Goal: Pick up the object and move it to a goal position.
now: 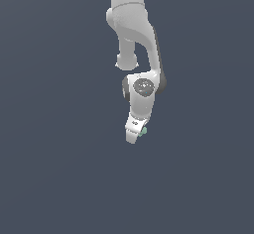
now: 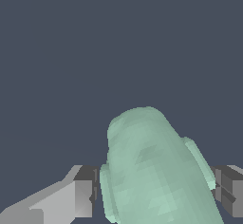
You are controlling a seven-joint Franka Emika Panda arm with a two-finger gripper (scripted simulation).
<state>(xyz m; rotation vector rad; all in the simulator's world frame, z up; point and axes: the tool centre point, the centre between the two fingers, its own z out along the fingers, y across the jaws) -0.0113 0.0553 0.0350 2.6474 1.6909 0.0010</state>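
Note:
The object (image 2: pixel 152 171) is a pale mint-green lumpy blob that fills much of the wrist view between my two grey fingers (image 2: pixel 83 197), which press against its sides. In the exterior view only a small green bit of the object (image 1: pixel 144 131) peeks out beside the white gripper (image 1: pixel 135 135), which hangs tilted from the arm. My gripper (image 2: pixel 154 192) is shut on the object. No goal marker shows in either view.
A plain dark blue-grey surface (image 1: pixel 59 168) lies all around. The white arm (image 1: pixel 130 25) reaches down from the top of the exterior view.

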